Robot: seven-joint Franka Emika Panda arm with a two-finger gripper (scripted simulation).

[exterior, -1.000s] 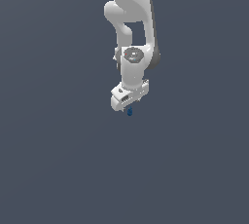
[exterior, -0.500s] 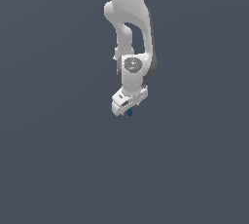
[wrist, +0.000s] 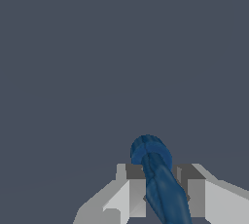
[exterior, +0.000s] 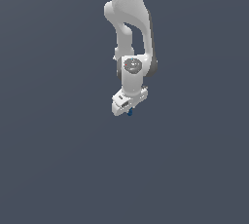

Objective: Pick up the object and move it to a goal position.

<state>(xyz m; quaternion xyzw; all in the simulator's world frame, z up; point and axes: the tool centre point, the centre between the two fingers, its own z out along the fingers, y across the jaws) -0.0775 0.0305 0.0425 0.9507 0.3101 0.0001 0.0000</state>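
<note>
grasping step in hand, as far as can be judged. white gripper [exterior: 129, 111] hanging from the arm [exterior: 130, 28] in the middle of the exterior view, tilted a little toward that view's right, against a plain dark grey-blue surround with no bench edge or other thing to be seen. dark-blue object [exterior: 130, 113] showing only as a tiny speck right under the gripper there, partly hidden by the white housing.

in the wrist view much clearer: object [wrist: 160, 184] long and rounded, with a thicker ring-like end pointing away from the camera, lying between the two fingers [wrist: 132, 189] and touching or nearly touching both. fingers drawn in close on each side of it, so pinching the object seems the fair reading; exact contact at the pads hard to confirm, because the object covers the gap.

whether lifted clear of the surface under it cannot be told: no shadow, no edge, nothing to compare with. no goal marker visible in either view, so remaining distance unknown.

next move, as a judgement only: steady travel toward the goal with the pinch kept firm. slender rounded shape likely to twist or slide between flat pads under a quick swing, so smooth motion and no loosening of the grip before arrival.
</note>
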